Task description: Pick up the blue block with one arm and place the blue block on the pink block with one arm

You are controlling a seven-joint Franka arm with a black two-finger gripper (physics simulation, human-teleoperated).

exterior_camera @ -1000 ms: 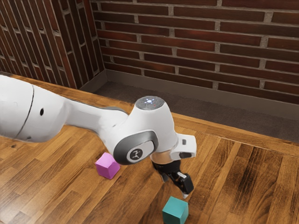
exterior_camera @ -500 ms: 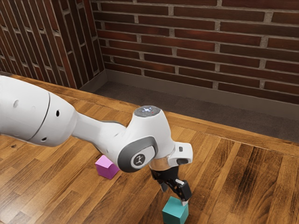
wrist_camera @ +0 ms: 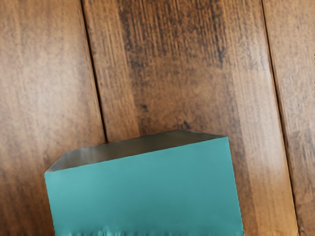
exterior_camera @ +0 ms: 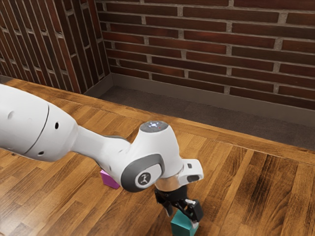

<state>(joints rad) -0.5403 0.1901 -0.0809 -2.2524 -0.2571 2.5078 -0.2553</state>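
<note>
1. The arm (exterior_camera: pixel 29 128) is running off the exterior view's left edge, so its base is being cut away from me.
2. The arm's rounded joint is covering the upper part of the pink block (exterior_camera: pixel 108 179); I am seeing a good part of its front side peeking out beneath it.
3. The gripper (exterior_camera: pixel 183 215) is hiding the top of the blue block (exterior_camera: pixel 178 228), and the exterior view's lower edge is cutting off the block's bottom.
4. In the wrist view, the blue block (wrist_camera: pixel 142 191) is running off the lower edge, its nearest part blurring there.
5. I am not managing to tell whether the gripper is touching the blue block.
</note>
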